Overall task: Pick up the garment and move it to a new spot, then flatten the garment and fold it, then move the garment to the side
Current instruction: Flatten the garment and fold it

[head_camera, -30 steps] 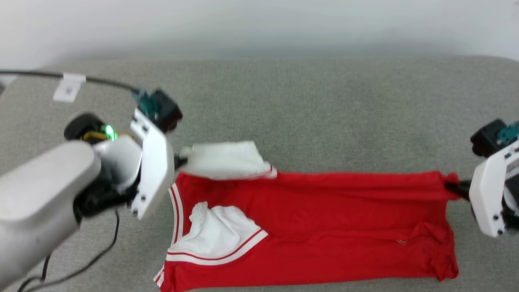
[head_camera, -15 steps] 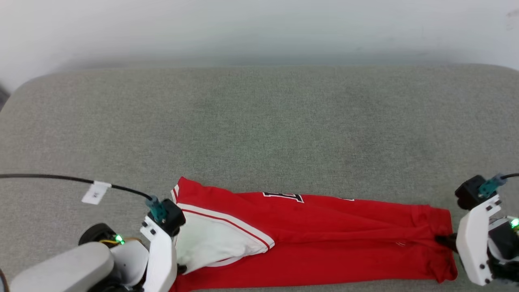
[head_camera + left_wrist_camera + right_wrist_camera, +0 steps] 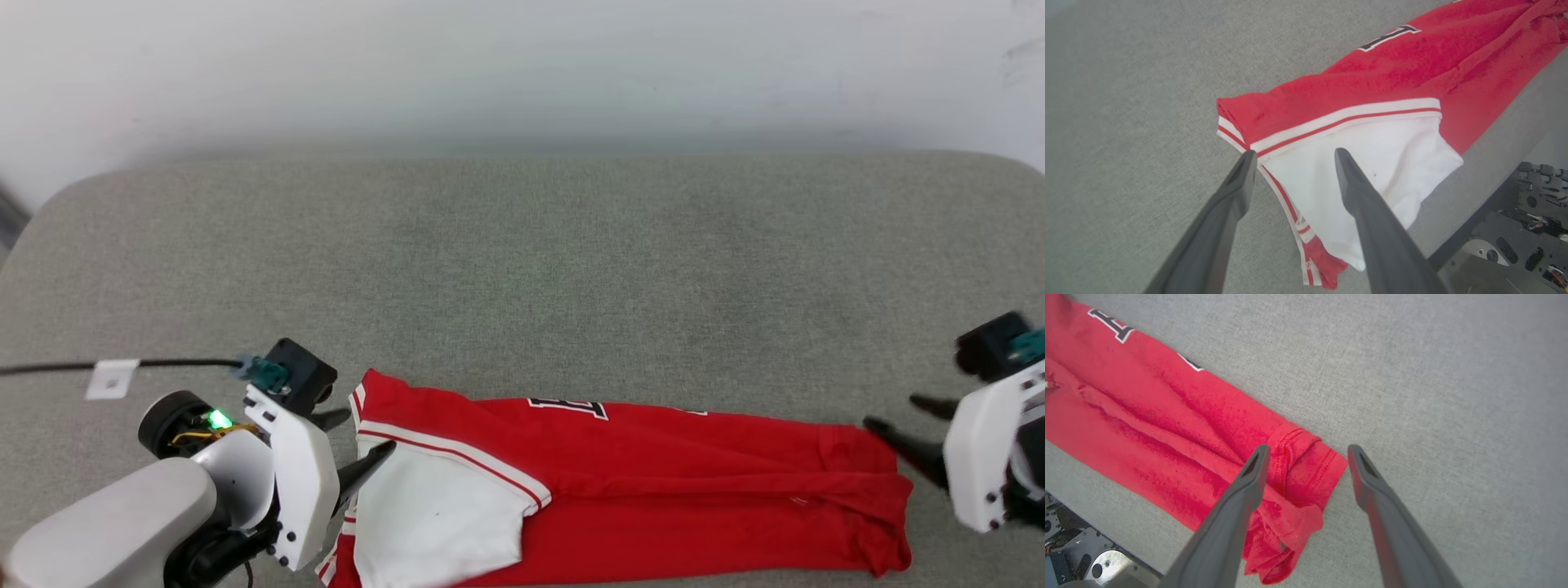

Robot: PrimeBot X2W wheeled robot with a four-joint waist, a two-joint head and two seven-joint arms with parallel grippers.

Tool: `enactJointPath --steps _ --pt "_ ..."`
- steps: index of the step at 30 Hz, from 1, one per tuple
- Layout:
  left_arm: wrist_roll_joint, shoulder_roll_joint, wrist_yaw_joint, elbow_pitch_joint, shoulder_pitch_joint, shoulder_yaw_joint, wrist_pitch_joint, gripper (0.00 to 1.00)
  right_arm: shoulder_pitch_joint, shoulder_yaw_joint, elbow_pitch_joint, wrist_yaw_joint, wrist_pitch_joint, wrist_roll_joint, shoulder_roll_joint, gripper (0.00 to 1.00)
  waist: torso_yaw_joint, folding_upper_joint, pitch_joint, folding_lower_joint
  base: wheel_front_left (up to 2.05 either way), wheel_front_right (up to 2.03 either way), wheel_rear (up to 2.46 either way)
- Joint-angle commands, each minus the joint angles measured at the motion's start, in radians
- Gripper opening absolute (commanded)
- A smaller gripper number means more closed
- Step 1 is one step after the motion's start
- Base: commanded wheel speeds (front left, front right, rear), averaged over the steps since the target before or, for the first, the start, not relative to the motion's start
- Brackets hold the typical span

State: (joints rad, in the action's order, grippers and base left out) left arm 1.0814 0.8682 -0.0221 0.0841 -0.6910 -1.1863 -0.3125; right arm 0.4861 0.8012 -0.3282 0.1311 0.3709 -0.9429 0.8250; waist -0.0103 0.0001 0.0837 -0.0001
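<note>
Both claws apart, nothing gripped. The left gripper sits at the sleeve end of the garment and the right gripper at the hem end, lower left and lower right of the head frame.

The garment lies low centre in the head frame as a long narrow red band, close to the near edge of the surface. It's doubled lengthwise: the black print only peeks out along the upper fold line, and the white sleeve lies on top at the lower left.

My read on the placement: one claw per short end is how you'd carry a long edge over. So the first fold looks done, with the crosswise fold and the move aside still to do.

In the left wrist view the fingers straddle the striped trim corner. Can't tell whether a tip touches the cloth. In the right wrist view the hem corner is bunched and lies between the fingers, so it probably needs smoothing.

The surface is grey woven upholstery with rounded corners, bare across the middle and top. Behind it is a plain pale wall. A black cable with a white tag runs in from the left edge. The robot's base metalwork shows at the lower right of the left wrist frame.
</note>
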Motion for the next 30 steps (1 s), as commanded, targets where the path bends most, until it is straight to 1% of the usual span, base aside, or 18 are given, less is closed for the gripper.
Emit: enactJointPath --steps 1,3,6,10,11,13,16,20,23,25,26,28,29,30 --pt "-0.033 -0.007 0.03 0.001 0.023 0.017 0.077 1.0 -0.02 -0.037 0.02 -0.001 -0.04 -0.01 0.017 1.0 -0.002 -0.0001 -0.018 0.0001 0.0 0.0 0.0" --pt "-0.065 -0.019 0.071 0.01 0.042 0.036 0.167 1.0 -0.037 -0.091 0.031 -0.001 -0.087 -0.021 0.027 1.0 -0.003 -0.0001 -0.025 0.0001 0.0 0.0 0.0" --pt "-0.113 -0.039 0.147 0.032 0.07 0.074 0.316 1.0 -0.081 -0.169 0.031 -0.001 -0.154 -0.017 0.035 1.0 -0.002 -0.0001 -0.027 0.0001 0.0 0.0 0.0" --pt "-0.153 -0.076 0.248 0.068 0.115 0.119 0.489 1.0 -0.155 -0.271 -0.006 -0.001 -0.212 -0.01 0.017 1.0 -0.001 -0.0001 -0.024 0.0001 0.0 0.0 0.0" --pt "-0.161 -0.083 0.271 0.076 0.124 0.128 0.516 1.0 -0.174 -0.296 -0.018 -0.001 -0.22 -0.013 0.006 1.0 -0.001 -0.0001 -0.022 0.0001 0.0 0.0 0.0" --pt "-0.178 -0.1 0.317 0.086 0.146 0.155 0.553 1.0 -0.213 -0.34 -0.036 -0.001 -0.226 -0.02 -0.02 1.0 0.0 -0.0001 -0.019 0.0001 0.0 0.0 0.0" --pt "-0.214 -0.123 0.384 0.088 0.182 0.21 0.574 1.0 -0.262 -0.395 -0.061 -0.001 -0.219 -0.038 -0.06 1.0 0.004 -0.0001 -0.012 0.0001 0.0 0.0 0.0" --pt "-0.314 -0.166 0.464 0.046 0.253 0.331 0.579 1.0 -0.311 -0.437 -0.087 -0.001 -0.2 -0.053 -0.118 1.0 0.013 -0.0001 0.0 0.0001 0.0 0.0 0.0" --pt "-0.396 -0.204 0.502 0.011 0.321 0.425 0.578 1.0 -0.331 -0.457 -0.097 -0.001 -0.179 -0.067 -0.162 1.0 0.021 -0.0001 0.009 0.0001 0.0 0.0 0.0" --pt "-0.45 -0.232 0.511 -0.007 0.368 0.481 0.578 1.0 -0.344 -0.465 -0.107 -0.001 -0.167 -0.07 -0.183 1.0 0.028 -0.0001 0.016 0.0001 0.0 0.0 0.0" --pt "-0.473 -0.249 0.51 -0.014 0.39 0.508 0.578 1.0 -0.349 -0.467 -0.113 -0.001 -0.159 -0.075 -0.195 1.0 0.031 -0.0001 0.019 0.0001 0.0 0.0 0.0" --pt "-0.522 -0.283 0.492 -0.026 0.428 0.552 0.578 1.0 -0.358 -0.464 -0.126 -0.001 -0.137 -0.077 -0.213 1.0 0.04 -0.0001 0.026 0.0001 0.0 0.0 0.0" --pt "-0.549 -0.294 0.483 -0.026 0.444 0.569 0.578 1.0 -0.356 -0.459 -0.13 -0.001 -0.124 -0.077 -0.22 1.0 0.043 -0.0001 0.029 0.0001 0.0 0.0 0.0" --pt "-0.549 -0.294 0.483 -0.026 0.444 0.569 0.578 1.0 -0.356 -0.459 -0.13 -0.001 -0.124 -0.077 -0.22 1.0 0.043 -0.0001 0.029 0.0001 0.0 0.0 0.0"
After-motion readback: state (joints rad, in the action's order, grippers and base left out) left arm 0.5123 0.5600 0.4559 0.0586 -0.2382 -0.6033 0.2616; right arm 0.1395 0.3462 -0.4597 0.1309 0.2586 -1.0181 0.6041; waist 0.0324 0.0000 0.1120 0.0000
